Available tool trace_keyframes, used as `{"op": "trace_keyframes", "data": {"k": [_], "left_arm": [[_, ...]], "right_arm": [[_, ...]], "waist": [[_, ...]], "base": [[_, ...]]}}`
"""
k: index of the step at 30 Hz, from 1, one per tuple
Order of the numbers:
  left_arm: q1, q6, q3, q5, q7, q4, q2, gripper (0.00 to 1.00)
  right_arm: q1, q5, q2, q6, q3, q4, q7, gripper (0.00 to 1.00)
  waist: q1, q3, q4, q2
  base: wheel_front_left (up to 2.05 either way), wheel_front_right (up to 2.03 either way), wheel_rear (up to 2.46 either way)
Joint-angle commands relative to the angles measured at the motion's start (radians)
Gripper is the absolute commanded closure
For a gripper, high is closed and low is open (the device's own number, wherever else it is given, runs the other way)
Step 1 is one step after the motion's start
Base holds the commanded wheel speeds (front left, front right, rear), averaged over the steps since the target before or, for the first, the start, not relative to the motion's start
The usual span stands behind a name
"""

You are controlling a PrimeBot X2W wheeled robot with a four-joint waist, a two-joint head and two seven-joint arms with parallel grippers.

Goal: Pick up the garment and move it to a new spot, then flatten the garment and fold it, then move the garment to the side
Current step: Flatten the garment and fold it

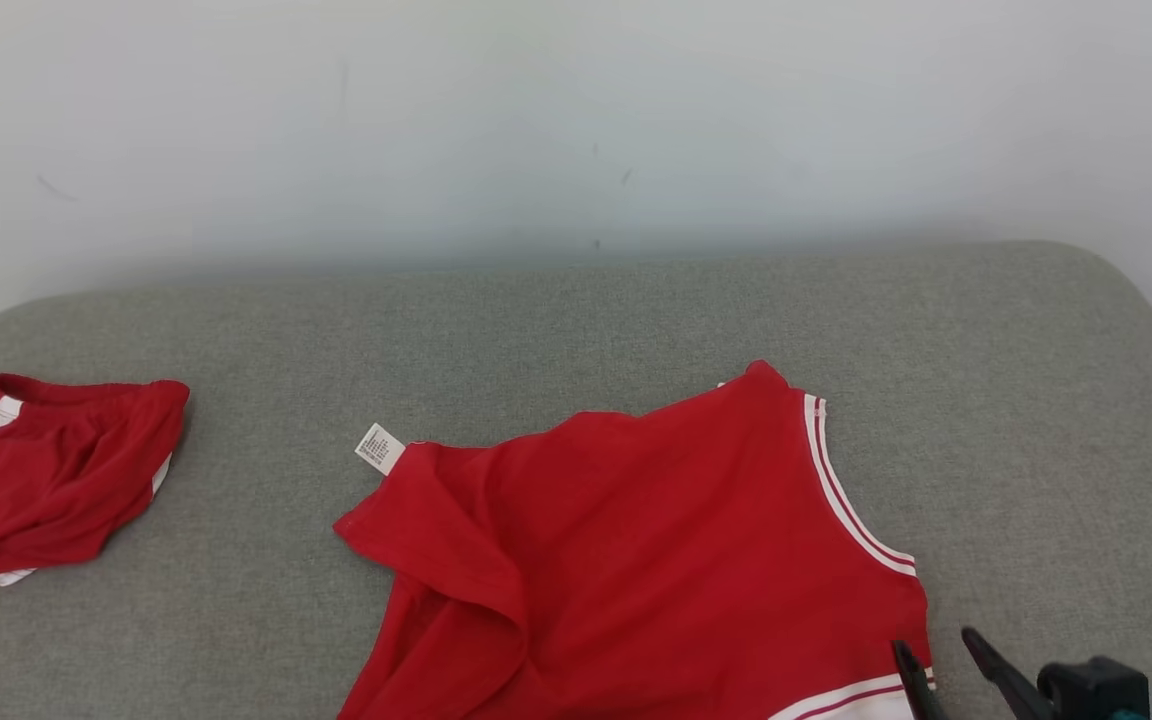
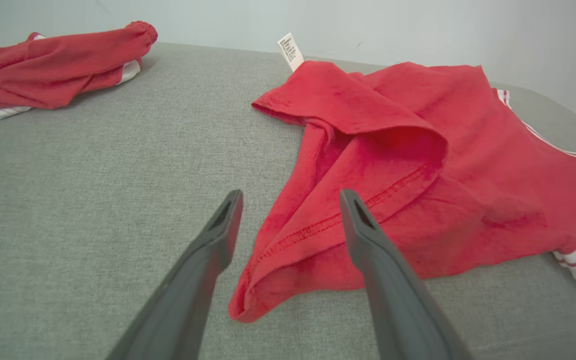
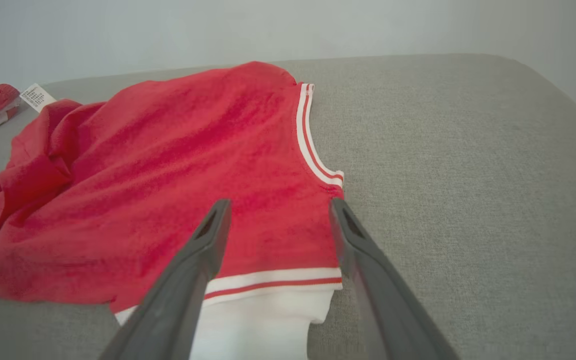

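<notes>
two red garments lie on the grey fabric surface (image 1: 576, 330): a sleeveless jersey (image 1: 656, 540) with white-and-red striped trim near the middle, and a pair of shorts (image 1: 46, 480) bunched up well apart from it, at my left edge. from my head view the jersey is mostly flat, its left side turned over in a flap, with a white care label (image 1: 379, 447) sticking out at its far left corner. my right pincer (image 1: 932, 640) sits at the lower right, fingers spread, tips by the jersey's trimmed edge. my left wrist view comes in closer. my left pincer (image 2: 292, 192) is spread wide, pinching nothing, and points at the doubled-over hem, whose stitched edge curls up off the surface in a loose fold. my right wrist view brings out a white panel (image 3: 263, 320) below the striped band, lying between my spread right fingers, and the armhole trim running up the jersey's right side. whether those tips touch the cloth i cannot tell.
</notes>
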Motion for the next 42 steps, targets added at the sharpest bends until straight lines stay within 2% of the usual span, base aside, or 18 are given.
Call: {"op": "trace_keyframes", "data": {"k": [1, 10, 26, 30, 42], "left_arm": [[0.014, 0.002, 0.002, -0.007, -0.002, 0.001, 0.001, 0.00], [0.013, -0.010, -0.012, -0.025, -0.004, 0.033, 0.001, 0.00], [-0.086, -0.059, -0.042, -0.035, -0.037, 0.215, -0.013, 0.00], [-0.089, -0.019, -0.001, -0.048, -0.050, 0.239, -0.022, 0.00], [-0.082, -0.041, -0.020, -0.065, -0.032, 0.296, -0.013, 0.00]], "right_arm": [[0.013, 0.005, -0.010, 0.000, -0.001, -0.005, 0.004, 0.00], [0.094, 0.051, -0.043, 0.000, 0.013, -0.008, 0.085, 0.00], [0.000, 0.043, -0.020, 0.000, 0.079, 0.197, 0.037, 0.00], [-0.024, 0.049, -0.019, 0.000, 0.099, 0.235, 0.030, 0.00], [-0.056, 0.051, -0.015, 0.000, 0.125, 0.298, 0.015, 0.00]], "waist": [[0.0000, 0.004, -0.001, 0.0000], [0.0000, 0.038, -0.015, 0.0000], [0.0000, 0.079, -0.017, 0.0000], [0.0000, 0.079, -0.022, 0.0000], [0.0000, 0.069, -0.017, 0.0000]], "base": [[0.00, 0.00, 0.00], [0.00, 0.00, 0.00], [0.00, 0.00, 0.00], [0.00, 0.00, 0.00], [0.00, 0.00, 0.00]]}}
